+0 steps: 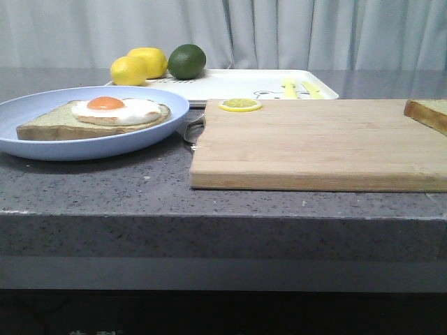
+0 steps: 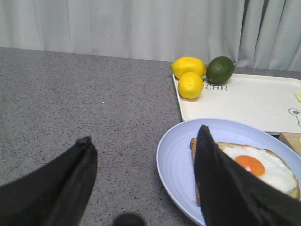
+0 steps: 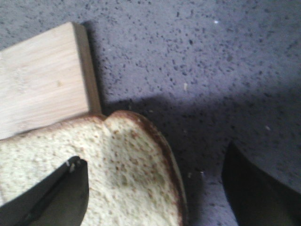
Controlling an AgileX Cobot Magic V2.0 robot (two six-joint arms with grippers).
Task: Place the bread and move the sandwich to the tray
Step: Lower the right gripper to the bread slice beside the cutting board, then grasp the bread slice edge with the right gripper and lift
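Overhanging board corner: bread (image 3: 117, 179), in wrist and front views.

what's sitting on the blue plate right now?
One toast slice lies flat on the light-blue plate, with a fried egg, orange yolk up, on top. The egg covers part of the toast beneath it; nothing else shows on the plate.

A flat slice of pale toast with a dark brown crust (image 3: 127, 174) is lying partly on a light wooden cutting board (image 3: 40, 80), its rounded corner sticking out past the board's end over the speckled grey stone countertop (image 3: 197, 61). The right gripper (image 3: 155, 188) is moving with its two black fingers spread wide: one finger (image 3: 56, 193) is showing in front of the bread's face, the other (image 3: 258, 188) is over the countertop, clear of the crust.
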